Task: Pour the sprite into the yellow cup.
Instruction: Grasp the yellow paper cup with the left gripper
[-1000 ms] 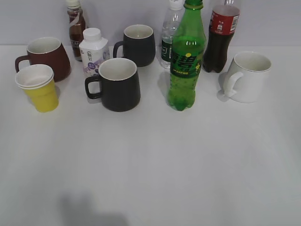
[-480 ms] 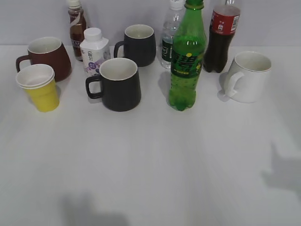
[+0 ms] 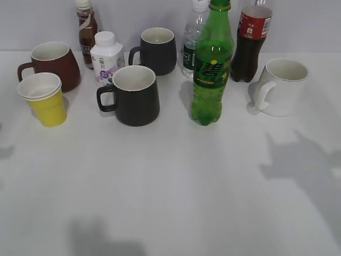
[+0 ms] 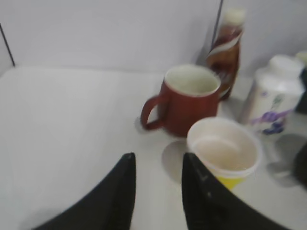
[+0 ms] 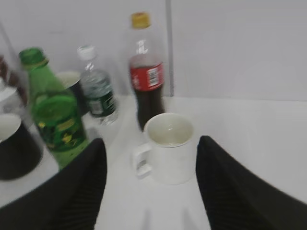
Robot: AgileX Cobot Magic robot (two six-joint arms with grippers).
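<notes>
Two sets of jaws apart, empty; sprite (image 3: 211, 64) upright, capped, approx. half full, w/ dark-green label.

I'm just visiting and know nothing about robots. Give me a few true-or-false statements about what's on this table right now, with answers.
1. The sprite has its cap on. True.
2. The yellow cup lies on its side. False: it stands upright.
3. The right gripper holds the sprite. False: it is open and holds nothing.
4. The red mug stands right behind the yellow cup. True.
5. The left gripper is open, near the yellow cup. True.
</notes>
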